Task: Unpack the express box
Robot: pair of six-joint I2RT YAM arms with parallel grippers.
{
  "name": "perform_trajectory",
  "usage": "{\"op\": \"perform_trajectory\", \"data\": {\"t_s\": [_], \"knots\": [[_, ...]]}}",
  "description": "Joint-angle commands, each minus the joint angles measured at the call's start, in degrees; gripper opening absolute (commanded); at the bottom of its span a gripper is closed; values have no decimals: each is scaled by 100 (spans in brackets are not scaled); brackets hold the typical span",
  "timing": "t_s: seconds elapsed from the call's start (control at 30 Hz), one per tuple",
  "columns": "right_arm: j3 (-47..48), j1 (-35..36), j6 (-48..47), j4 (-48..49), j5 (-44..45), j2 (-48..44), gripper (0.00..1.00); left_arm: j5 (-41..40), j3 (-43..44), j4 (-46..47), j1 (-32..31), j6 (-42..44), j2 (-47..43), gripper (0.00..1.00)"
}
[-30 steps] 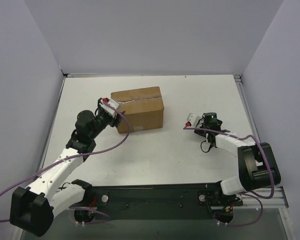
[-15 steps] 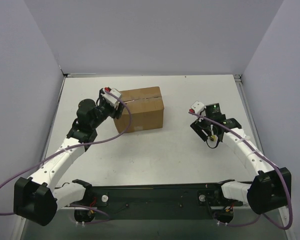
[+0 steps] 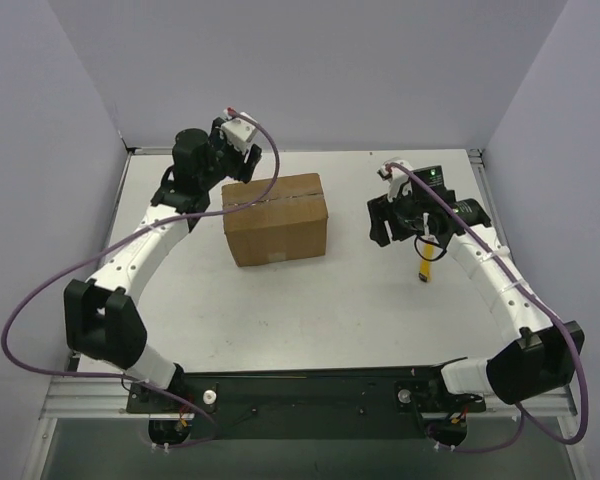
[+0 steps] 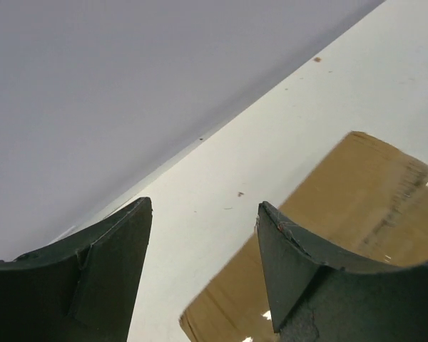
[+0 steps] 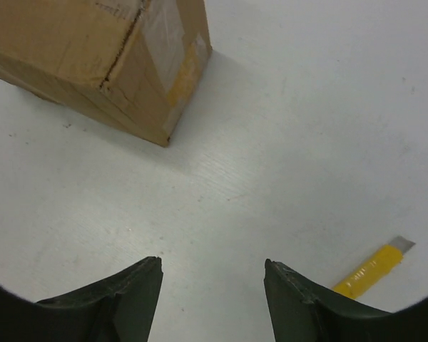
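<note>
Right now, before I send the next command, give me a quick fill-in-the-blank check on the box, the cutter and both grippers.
1. The top flaps of the express box are all ___.
2. The utility knife lying on the table on the right arm's side is coloured ___.
3. The left gripper and the right gripper are both open and hold ___.

Missing words: closed; yellow; nothing.

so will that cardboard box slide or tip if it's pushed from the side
Probably slides: the express box is wider than tall and sits flat on the smooth table. Likely stiff under a push, as it is closed and its sides look straight.
</note>
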Motion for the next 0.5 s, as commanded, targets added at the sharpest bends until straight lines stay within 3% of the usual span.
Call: {"op": "perform_trajectory", "data": {"t_s": [0.0, 0.1, 0.13, 0.23, 0.37, 0.47], "knots": [[214, 308, 387, 246, -711, 409, 39, -564, 1194, -1113, 259, 457, 1091, 70], [372, 344, 1052, 553, -824, 681, 5, -786, 2118, -1888, 487, 633, 1716, 68], [364, 361, 1168, 711, -1060, 752, 2, -629, 2294, -1993, 566, 695, 1806, 66], [346, 510, 1318, 914, -1141, 1034, 0, -39, 2505, -2081, 865, 863, 2192, 61], [417, 730, 1380, 994, -1379, 1412, 0, 952, 3741, -2828, 1312, 486, 2930, 53], [557, 1046, 1310, 994, -1405, 1736, 11, 2341, 4245, -3469, 1515, 448, 3475, 46]]}}
